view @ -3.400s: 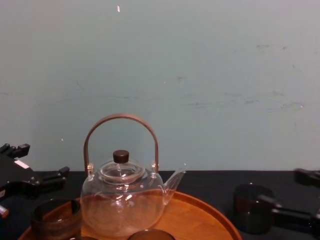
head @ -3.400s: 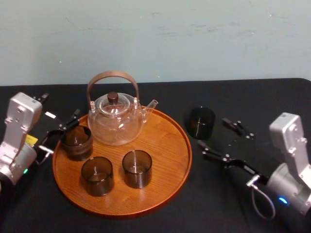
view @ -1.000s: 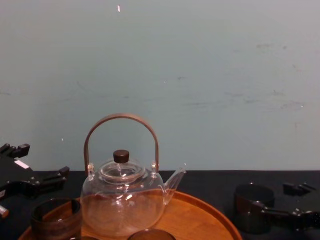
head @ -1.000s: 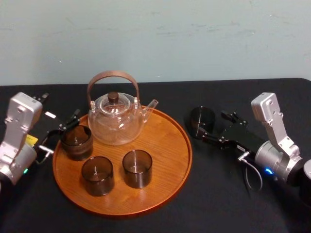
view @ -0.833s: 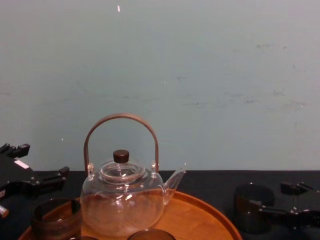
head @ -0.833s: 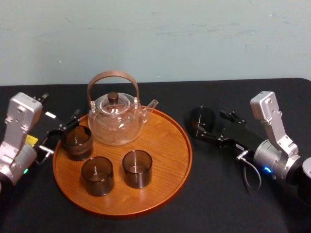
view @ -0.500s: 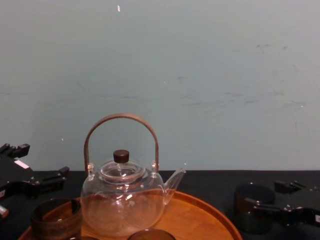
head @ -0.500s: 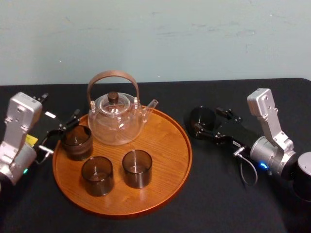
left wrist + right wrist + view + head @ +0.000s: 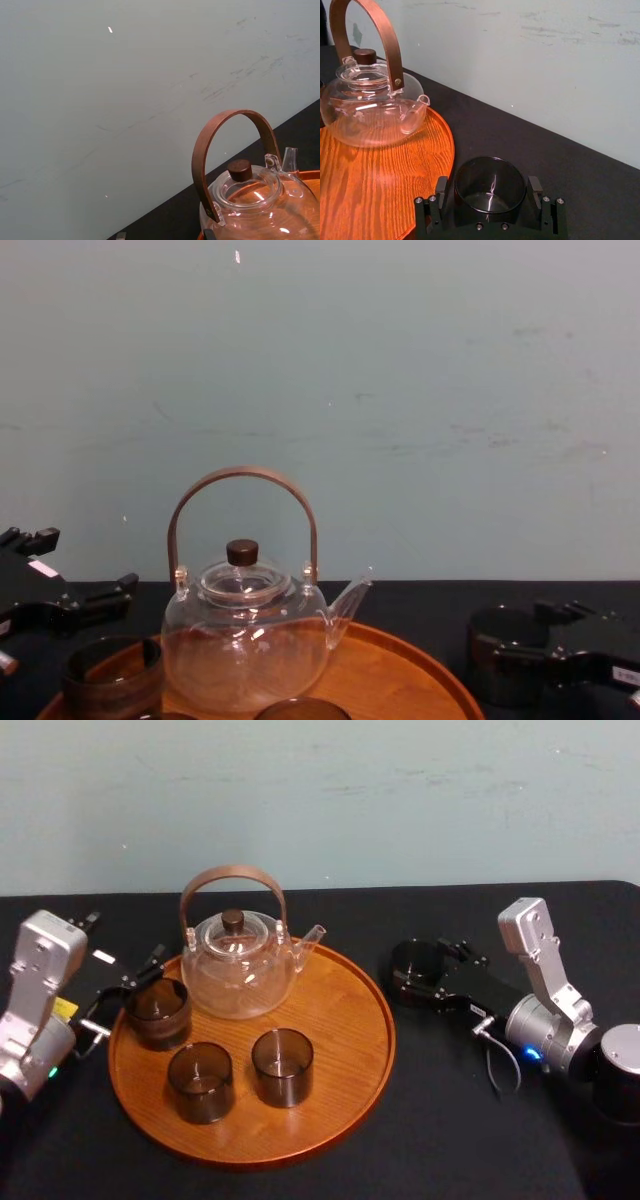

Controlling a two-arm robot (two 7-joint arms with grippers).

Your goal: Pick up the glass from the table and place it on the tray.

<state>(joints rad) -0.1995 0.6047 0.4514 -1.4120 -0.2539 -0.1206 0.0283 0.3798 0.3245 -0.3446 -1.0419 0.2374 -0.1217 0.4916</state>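
A dark smoked glass stands on the black table just right of the round wooden tray. My right gripper is open and reaches in from the right, one finger on each side of the glass. In the right wrist view the glass sits between the two fingers, deep in the gripper, with the tray beside it. From the chest the glass shows at lower right. My left gripper rests open at the tray's left edge.
On the tray stand a clear glass teapot with a brown hoop handle and three dark glasses. Bare wood lies on the tray's right half. A pale wall runs behind the table.
My right gripper has slid left toward the tray, so its open fingers now flank the glass instead of stopping short of it. The left arm and the glass stayed put.
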